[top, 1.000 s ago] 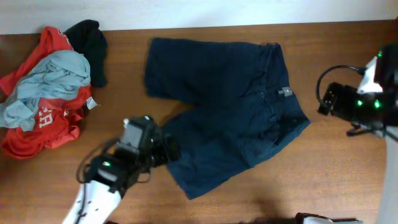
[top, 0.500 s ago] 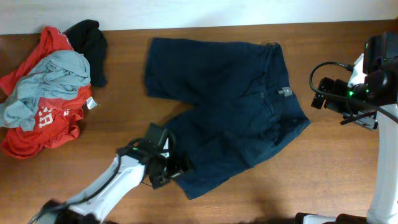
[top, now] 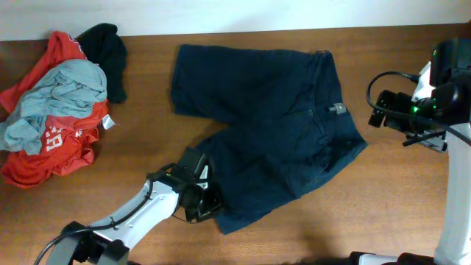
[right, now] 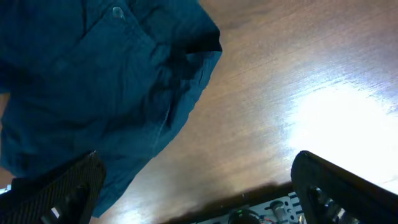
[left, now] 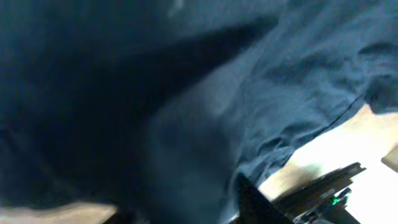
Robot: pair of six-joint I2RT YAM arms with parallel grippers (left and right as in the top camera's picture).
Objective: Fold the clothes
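The clothes (top: 272, 110) are dark navy shorts spread flat on the wooden table (top: 397, 199), waistband to the right, two legs to the left. My left gripper (top: 208, 200) sits at the hem of the near leg, its jaws closed in on the fabric. In the left wrist view the navy cloth (left: 280, 81) fills the frame and lies bunched between the fingers of the left gripper (left: 186, 214). My right gripper (top: 379, 110) hovers just right of the waistband, open. In its wrist view the right gripper (right: 196, 193) has only bare wood between its fingers, with the shorts' edge (right: 93, 74) up left.
A pile of other garments lies at the far left: a red one with white lettering (top: 55, 143), a light grey one (top: 59, 92) and a black one (top: 107, 51). Bare wood shows in front of the shorts and around the right arm.
My left gripper moved right onto the hem of the near leg and its jaws closed in on the cloth. The right arm shifted slightly up and left, still open.
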